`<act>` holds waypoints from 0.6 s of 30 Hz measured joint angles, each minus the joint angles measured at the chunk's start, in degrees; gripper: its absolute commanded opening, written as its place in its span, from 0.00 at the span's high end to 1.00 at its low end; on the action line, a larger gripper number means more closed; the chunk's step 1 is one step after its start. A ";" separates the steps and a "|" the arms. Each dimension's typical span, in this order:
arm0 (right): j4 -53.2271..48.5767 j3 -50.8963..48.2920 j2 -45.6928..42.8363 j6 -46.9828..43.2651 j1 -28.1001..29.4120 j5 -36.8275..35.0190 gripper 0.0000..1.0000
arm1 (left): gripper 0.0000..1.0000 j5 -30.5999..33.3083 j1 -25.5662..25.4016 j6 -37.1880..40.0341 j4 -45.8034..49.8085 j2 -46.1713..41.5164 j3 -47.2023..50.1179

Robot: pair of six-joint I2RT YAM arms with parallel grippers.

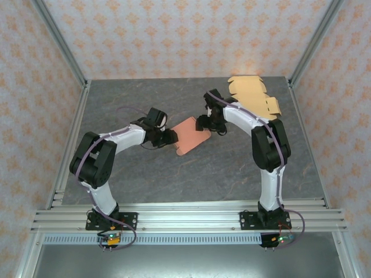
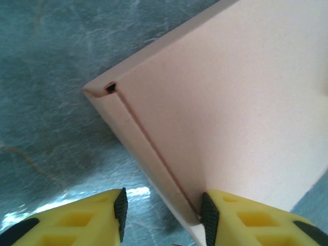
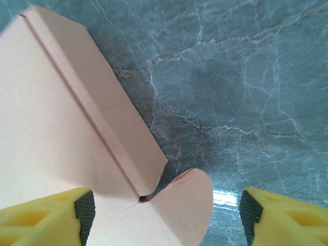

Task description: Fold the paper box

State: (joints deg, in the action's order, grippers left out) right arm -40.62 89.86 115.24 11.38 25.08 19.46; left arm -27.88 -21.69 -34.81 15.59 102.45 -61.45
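In the top external view, the pink paper box (image 1: 192,134) lies partly folded near the middle of the grey marbled desk (image 1: 232,174). The left pincer (image 1: 171,138) sits at the box's left edge and the right pincer (image 1: 203,123) at its far right corner, so the box lies between the two. From here I cannot tell whether either one touches the box. Well beyond the box, toward the desk's far right corner, lies a pile of tan flat cutouts (image 1: 253,92), partly hidden by the right arm.

In the left wrist view, the paper box (image 2: 230,113) takes up the upper right. A narrow folded strip (image 2: 138,154) runs along its edge from a corner down toward the camera. The left pincer (image 2: 164,218) stands about half open. The near end of the strip falls in the gap, just beside the black pad (image 2: 209,218) on the panel side. I cannot tell whether they touch. Beside the box is bare desk (image 2: 46,102).

In the right wrist view, the paper box (image 3: 46,128) shows a long flap (image 3: 118,118) bent up along a crease and a rounded tab (image 3: 187,200) below it. The right pincer (image 3: 168,212) is spread wide with the tab lying in the gap. One yellow finger (image 3: 46,218) is over the box panel and the other over bare desk (image 3: 246,77).
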 measured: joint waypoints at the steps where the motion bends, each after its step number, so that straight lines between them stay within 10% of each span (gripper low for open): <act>1: 0.57 -0.04 -0.70 0.24 -0.68 0.79 0.23 | 0.64 -0.94 0.17 0.22 -0.09 0.70 -0.63; 18: 3.08 2.82 5.03 0.79 -7.80 22.58 0.00 | 0.68 -12.85 4.83 0.39 -11.52 2.32 4.66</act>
State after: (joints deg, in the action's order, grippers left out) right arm -37.54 92.68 120.27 12.16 17.28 42.04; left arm -40.73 -16.86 -34.41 4.08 104.77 -56.80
